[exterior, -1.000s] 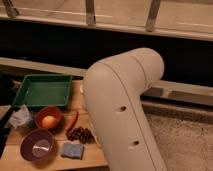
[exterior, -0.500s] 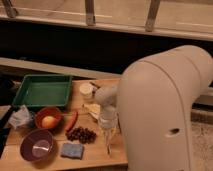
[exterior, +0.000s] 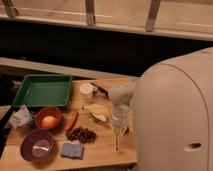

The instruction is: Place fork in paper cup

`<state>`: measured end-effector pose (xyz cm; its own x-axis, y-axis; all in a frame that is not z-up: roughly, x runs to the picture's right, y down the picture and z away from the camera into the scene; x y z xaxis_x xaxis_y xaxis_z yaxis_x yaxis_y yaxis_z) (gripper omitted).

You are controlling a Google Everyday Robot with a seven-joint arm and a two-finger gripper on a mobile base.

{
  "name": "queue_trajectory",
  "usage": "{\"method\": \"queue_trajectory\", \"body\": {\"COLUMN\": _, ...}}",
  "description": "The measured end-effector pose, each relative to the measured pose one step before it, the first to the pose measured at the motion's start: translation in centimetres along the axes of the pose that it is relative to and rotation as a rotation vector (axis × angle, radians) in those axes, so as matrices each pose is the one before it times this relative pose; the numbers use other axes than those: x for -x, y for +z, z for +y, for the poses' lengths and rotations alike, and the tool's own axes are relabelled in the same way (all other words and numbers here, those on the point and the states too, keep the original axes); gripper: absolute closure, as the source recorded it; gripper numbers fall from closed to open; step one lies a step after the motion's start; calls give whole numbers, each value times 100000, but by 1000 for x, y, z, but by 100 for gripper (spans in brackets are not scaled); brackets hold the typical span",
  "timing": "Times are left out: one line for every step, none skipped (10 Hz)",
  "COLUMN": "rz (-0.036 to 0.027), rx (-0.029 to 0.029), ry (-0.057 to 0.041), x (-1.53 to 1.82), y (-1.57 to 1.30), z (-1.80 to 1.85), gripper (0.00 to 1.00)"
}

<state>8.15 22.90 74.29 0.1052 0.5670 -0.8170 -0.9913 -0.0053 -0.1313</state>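
Showing, against half a second earlier: the arm's bulky cream shell (exterior: 175,115) sits further right, uncovering more of the wooden table (exterior: 105,152), and the gripper (exterior: 119,125) with it. Gripper: pale, semi-translucent, above the table's right part, fingers pressed together on the fork (exterior: 118,140), a thin silver-grey sliver hanging tines-down toward the board. Paper cup (exterior: 86,90): short, round, cream-white, up and to the left, well apart from the fork, beside the green tray (exterior: 42,91), a rectangular, raised-rim plastic piece. Other items: red-orange bowl (exterior: 48,118) holding a round yellow object; glossy purple bowl (exterior: 36,145); flat blue sponge (exterior: 72,150); knobbly dark cluster (exterior: 82,134); black-handled knife (exterior: 100,88)
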Motion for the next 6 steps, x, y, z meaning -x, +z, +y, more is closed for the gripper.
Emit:
{"method": "queue_trajectory", "body": {"rz": -1211, "rx": -488, "ry": 2306, "x": 503, "y": -661, "z": -914, "gripper": 97}}
{"method": "queue_trajectory", "body": {"rz": -923, "rx": -310, "ry": 1222, "x": 688, "y": -587, "z": -413, "gripper": 97}}
{"method": "queue_trajectory", "body": {"rz": -1211, "rx": -777, "ry": 738, "x": 899, "y": -744, "z": -385, "gripper": 97}}
{"method": "queue_trajectory", "body": {"rz": -1902, "rx": -1140, "ry": 1118, "x": 1339, "y": -1222, "z": -539, "gripper": 97}}
{"method": "queue_trajectory", "body": {"rz": -1307, "rx": -495, "ry": 768, "x": 854, "y": -836, "z": -261, "gripper": 97}}
{"method": "queue_trajectory", "body": {"rz": -2491, "rx": -1308, "ry": 440, "x": 1391, "y": -1426, "z": -119, "gripper": 97}}
